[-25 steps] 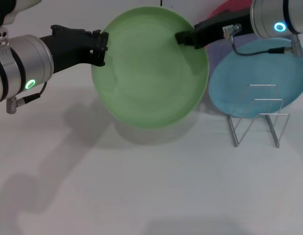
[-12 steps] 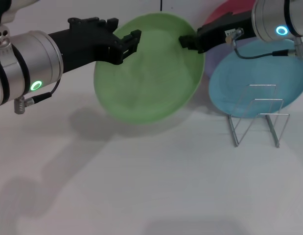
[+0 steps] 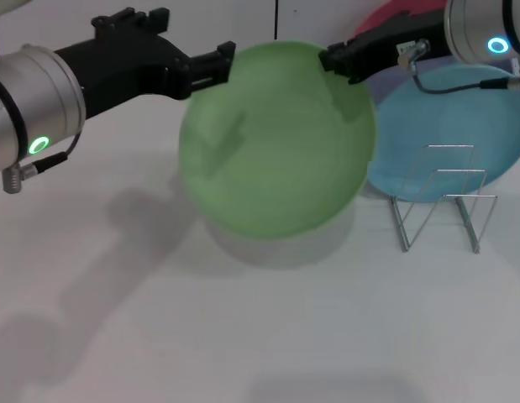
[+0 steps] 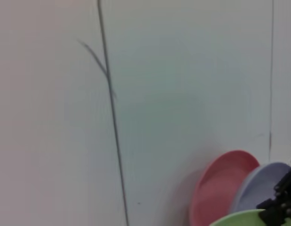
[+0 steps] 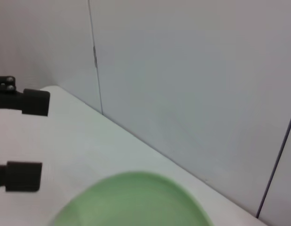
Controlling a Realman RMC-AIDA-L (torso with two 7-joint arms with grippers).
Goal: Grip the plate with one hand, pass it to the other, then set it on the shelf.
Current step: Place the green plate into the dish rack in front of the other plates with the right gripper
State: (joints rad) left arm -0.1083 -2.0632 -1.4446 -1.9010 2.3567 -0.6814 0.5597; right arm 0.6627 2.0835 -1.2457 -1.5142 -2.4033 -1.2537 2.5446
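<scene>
The light-green plate (image 3: pixel 276 138) hangs in the air over the table, tilted, held at its far right rim by my right gripper (image 3: pixel 331 59), which is shut on it. My left gripper (image 3: pixel 199 34) is open and off the plate, just beyond its far left rim. The right wrist view shows the plate (image 5: pixel 131 200) and, farther off, the left gripper (image 5: pixel 23 139) with its two fingers apart. The left wrist view shows only a sliver of the plate's rim (image 4: pixel 239 219). The wire shelf (image 3: pixel 440 197) stands on the table to the right of the plate.
A sky-blue plate (image 3: pixel 449 126) leans behind the shelf. A lavender plate (image 4: pixel 255 186) and a pink-red plate (image 4: pixel 220 188) lean against the back wall. The white table (image 3: pixel 243 319) stretches toward me.
My left gripper let go of the plate's left rim, opened and drew up and away. The plate, now held by the right gripper alone, shifted a little to the right.
</scene>
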